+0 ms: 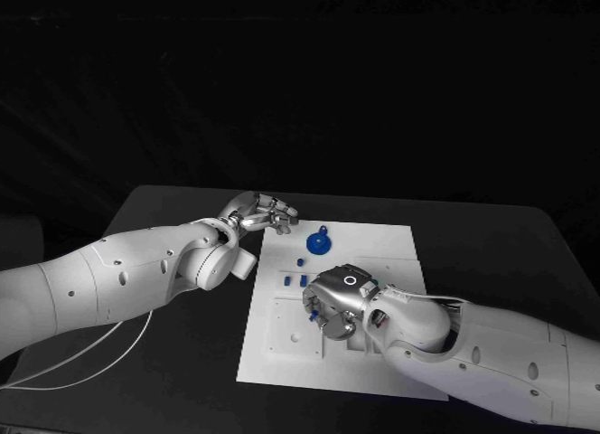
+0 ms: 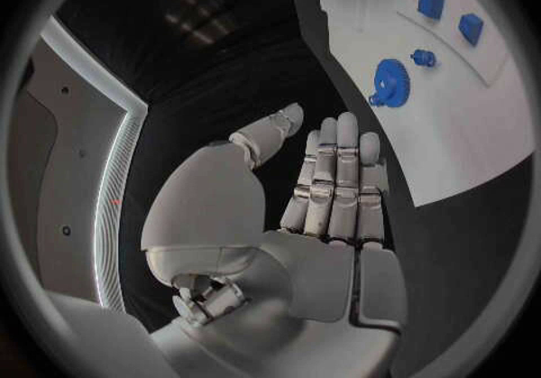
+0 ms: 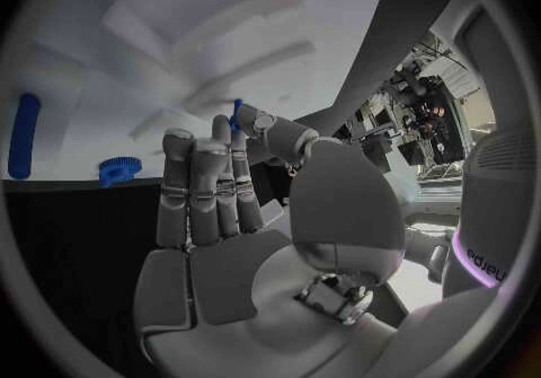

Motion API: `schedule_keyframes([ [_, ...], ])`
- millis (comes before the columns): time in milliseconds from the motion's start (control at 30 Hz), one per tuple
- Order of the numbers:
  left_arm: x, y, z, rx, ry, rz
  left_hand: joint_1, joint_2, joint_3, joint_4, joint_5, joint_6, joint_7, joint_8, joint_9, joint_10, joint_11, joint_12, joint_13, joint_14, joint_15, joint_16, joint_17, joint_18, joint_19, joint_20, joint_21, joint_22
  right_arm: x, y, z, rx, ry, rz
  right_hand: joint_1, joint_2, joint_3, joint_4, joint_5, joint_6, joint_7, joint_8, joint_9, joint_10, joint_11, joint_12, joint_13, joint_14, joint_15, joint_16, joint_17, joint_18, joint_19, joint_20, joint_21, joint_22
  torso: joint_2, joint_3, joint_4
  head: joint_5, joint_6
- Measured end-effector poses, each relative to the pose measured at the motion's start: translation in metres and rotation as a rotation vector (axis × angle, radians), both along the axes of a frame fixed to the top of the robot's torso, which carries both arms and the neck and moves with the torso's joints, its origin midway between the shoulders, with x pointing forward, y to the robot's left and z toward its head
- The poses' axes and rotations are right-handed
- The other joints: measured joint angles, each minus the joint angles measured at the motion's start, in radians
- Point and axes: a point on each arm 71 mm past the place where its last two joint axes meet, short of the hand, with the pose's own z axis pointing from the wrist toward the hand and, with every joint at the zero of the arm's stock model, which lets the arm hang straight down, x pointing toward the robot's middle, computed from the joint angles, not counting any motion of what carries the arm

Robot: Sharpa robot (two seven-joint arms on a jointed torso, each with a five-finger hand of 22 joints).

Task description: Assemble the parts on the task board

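Two hands are working over the task board (image 1: 379, 237). One, the right hand (image 1: 337, 298), is hovering low over the board's middle, pinching a small blue part (image 3: 237, 114) between thumb and fingertip. Beside the far-left corner, the left hand (image 1: 257, 215) is holding nothing, fingers partly curled. Nearby, a blue gear (image 1: 318, 242) is lying on the board.

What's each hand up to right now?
Left hand partly open, off board's corner. Right hand over task board, pinching small blue part. Blue gear untouched.
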Motion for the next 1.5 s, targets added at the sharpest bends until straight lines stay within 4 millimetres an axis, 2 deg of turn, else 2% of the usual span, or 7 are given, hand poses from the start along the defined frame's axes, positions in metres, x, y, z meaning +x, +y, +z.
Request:
schedule_keyframes([
  [533,0.0003,0.0005,0.0000,0.000,0.000,0.002,0.000,0.000,0.000,0.000,0.000,0.000,0.000,0.000,0.000,0.000,0.000,0.000,0.000,0.000,0.000,-0.004,0.001,0.000,0.000,0.000,0.000,0.000,-0.0039,0.0013,-0.0045,-0.010,0.007,0.008,-0.006,0.003,0.000,0.000,0.000,-0.002,-0.002,-0.003,0.001,0.001,-0.001,0.000,-0.001,-0.002,-0.002,0.000,0.000,0.000,-0.004,-0.001,0.000,0.001,0.000,0.0000,-0.0002,0.001,-0.008],
  [900,0.0003,-0.0001,0.0000,-0.001,0.000,0.001,0.000,0.000,0.000,0.000,0.000,0.000,0.000,0.000,0.000,0.000,0.000,0.000,-0.001,0.000,0.000,-0.004,0.003,0.000,0.000,0.000,0.000,0.000,-0.0039,0.0056,-0.0064,-0.023,0.010,0.008,-0.011,0.008,0.000,0.000,0.008,-0.003,-0.003,-0.005,0.000,0.001,-0.001,-0.001,-0.002,-0.003,-0.003,0.000,0.000,0.000,-0.002,-0.003,0.000,0.000,0.000,0.0004,-0.0005,-0.001,-0.008],
  [1000,0.0003,-0.0002,0.0000,-0.001,0.000,0.000,0.000,0.000,0.000,0.000,0.000,0.000,0.000,0.000,0.000,0.000,0.000,0.000,-0.001,0.000,0.000,-0.004,0.003,0.000,0.000,0.000,0.000,0.000,-0.0035,0.0059,-0.0083,-0.029,0.013,0.006,-0.028,-0.009,-0.005,0.005,0.013,-0.018,0.011,-0.015,0.000,-0.015,0.015,-0.021,-0.008,-0.004,-0.003,0.000,0.000,0.000,-0.002,-0.003,0.000,0.001,0.000,0.0005,-0.0005,-0.002,-0.008],
  [1133,0.0003,0.0000,0.0000,-0.001,0.000,0.001,0.000,0.000,0.000,0.000,0.000,0.000,0.000,0.000,0.000,0.000,0.000,0.000,-0.001,0.000,0.000,-0.004,0.003,0.000,0.000,0.000,0.000,0.000,-0.0033,0.0057,-0.0093,-0.030,0.016,0.004,-0.059,-0.029,-0.035,0.016,0.013,-0.043,0.021,-0.030,-0.008,-0.035,0.035,-0.036,-0.009,-0.005,0.009,0.000,0.000,0.000,-0.003,-0.003,0.000,0.001,0.000,0.0005,-0.0004,-0.002,-0.008],
  [1300,0.0003,0.0002,0.0000,-0.002,0.001,0.001,0.000,0.000,0.000,0.000,0.000,0.000,0.000,0.000,-0.001,0.000,0.000,0.000,-0.001,0.000,0.000,-0.008,0.003,0.000,0.000,0.000,0.000,0.001,-0.0035,0.0039,-0.0096,-0.024,0.022,0.002,-0.067,-0.038,-0.054,0.024,0.013,-0.072,0.033,-0.046,-0.015,-0.071,0.042,-0.062,-0.008,-0.009,0.024,0.000,0.002,-0.001,-0.003,-0.003,0.000,0.001,0.000,0.0009,-0.0004,-0.002,-0.009],
  [1500,0.0004,0.0009,-0.0001,-0.002,0.001,0.003,0.000,0.000,0.000,0.000,0.000,0.000,0.000,0.000,-0.001,0.000,0.000,0.000,-0.001,0.000,0.000,-0.008,0.003,0.000,0.000,0.000,0.000,0.001,-0.0055,-0.0008,-0.0103,-0.005,0.034,0.000,-0.079,-0.063,-0.099,0.027,0.014,-0.102,0.045,-0.065,-0.022,-0.104,0.055,-0.089,-0.008,-0.012,0.035,0.000,0.004,-0.003,-0.005,-0.001,0.000,0.001,-0.001,0.0009,-0.0005,-0.001,-0.008],
])
